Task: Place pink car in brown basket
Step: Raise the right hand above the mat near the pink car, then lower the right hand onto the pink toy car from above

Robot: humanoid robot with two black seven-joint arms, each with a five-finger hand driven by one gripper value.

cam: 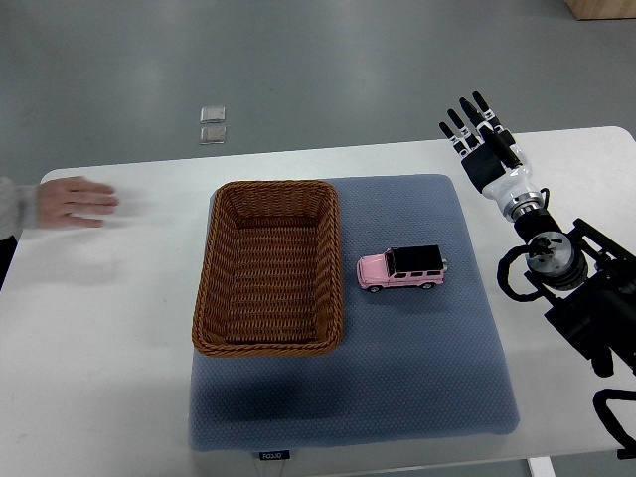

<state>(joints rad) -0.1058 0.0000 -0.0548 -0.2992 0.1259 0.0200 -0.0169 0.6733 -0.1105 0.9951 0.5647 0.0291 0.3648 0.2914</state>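
On the right, our right hand [479, 134] hovers with fingers spread, holding nothing. Left of it, the glossy pink car [401, 268] sits on a blue mat [417, 388], beside the woven basket [268, 266]; white surface [99, 348], grey floor. A person's hand [72, 203] rests far left.

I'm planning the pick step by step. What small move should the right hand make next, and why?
Probably bring the right hand down and left toward the pink car. The hand is open and holds nothing, off past the far right corner of the blue mat, while the car sits on the mat just right of the brown basket, untouched. A person's hand rests at the table's left edge.
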